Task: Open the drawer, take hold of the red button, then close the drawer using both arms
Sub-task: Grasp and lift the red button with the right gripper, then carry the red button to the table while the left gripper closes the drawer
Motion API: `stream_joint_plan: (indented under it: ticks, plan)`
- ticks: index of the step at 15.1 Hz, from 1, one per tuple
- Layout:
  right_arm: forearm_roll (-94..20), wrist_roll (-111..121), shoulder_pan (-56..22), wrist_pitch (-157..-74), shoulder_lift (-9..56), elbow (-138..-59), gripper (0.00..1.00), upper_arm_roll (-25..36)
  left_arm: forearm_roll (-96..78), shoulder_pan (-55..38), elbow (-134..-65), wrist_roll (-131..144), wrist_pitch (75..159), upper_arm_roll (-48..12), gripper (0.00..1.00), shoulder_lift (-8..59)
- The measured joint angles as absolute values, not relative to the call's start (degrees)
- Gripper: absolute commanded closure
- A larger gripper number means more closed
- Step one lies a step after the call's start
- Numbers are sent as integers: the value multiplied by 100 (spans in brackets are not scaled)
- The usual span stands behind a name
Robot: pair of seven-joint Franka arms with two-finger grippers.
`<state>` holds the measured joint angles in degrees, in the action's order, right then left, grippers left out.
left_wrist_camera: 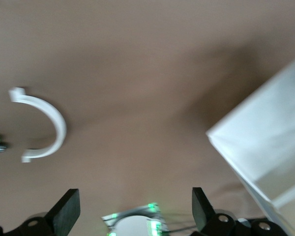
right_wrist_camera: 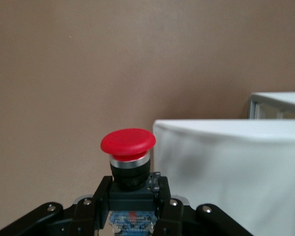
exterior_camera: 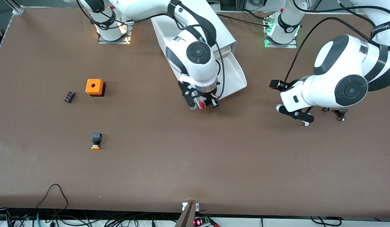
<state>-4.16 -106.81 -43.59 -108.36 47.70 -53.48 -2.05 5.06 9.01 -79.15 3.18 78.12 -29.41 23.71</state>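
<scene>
My right gripper [exterior_camera: 203,103] is shut on the button [exterior_camera: 201,104] and holds it over the table just in front of the open drawer [exterior_camera: 237,74]. In the right wrist view its fingers [right_wrist_camera: 94,200] clamp the black-blue body and the red cap [right_wrist_camera: 128,142] stands clear, with the white drawer [right_wrist_camera: 226,172] beside it. The drawer sticks out of the white cabinet [exterior_camera: 198,31]. My left gripper [exterior_camera: 286,101] is open and empty over the table toward the left arm's end; its fingers [left_wrist_camera: 66,211] stand wide apart in the left wrist view.
A white C-shaped piece [left_wrist_camera: 44,125] lies on the table by the left gripper, with small dark parts [exterior_camera: 341,114] next to it. Toward the right arm's end lie an orange box with a hole [exterior_camera: 94,86], a small black part [exterior_camera: 69,96] and an orange-capped button [exterior_camera: 95,141].
</scene>
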Motion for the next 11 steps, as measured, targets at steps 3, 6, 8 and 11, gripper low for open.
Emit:
stream_joint_plan:
  ticks: [3,6,8,11]
  plan:
    - [-684,-9402,-3975,-10346,4527,-5296,100,-206,797,806,-7757,301,7839,-2941,0,2383]
    - [-783,-7753,-3509,-9784,4325,-5294,100,-207,826,724,-7733,920,8147,-2930,0,2400]
    - [-793,-6552,-3184,-9412,4252,-5294,100,-206,826,691,-7776,1722,8490,-2930,0,2459]
    - [-796,-4691,-2643,-8925,4211,-5294,100,-196,826,492,-8072,2971,9109,-2936,0,2575]
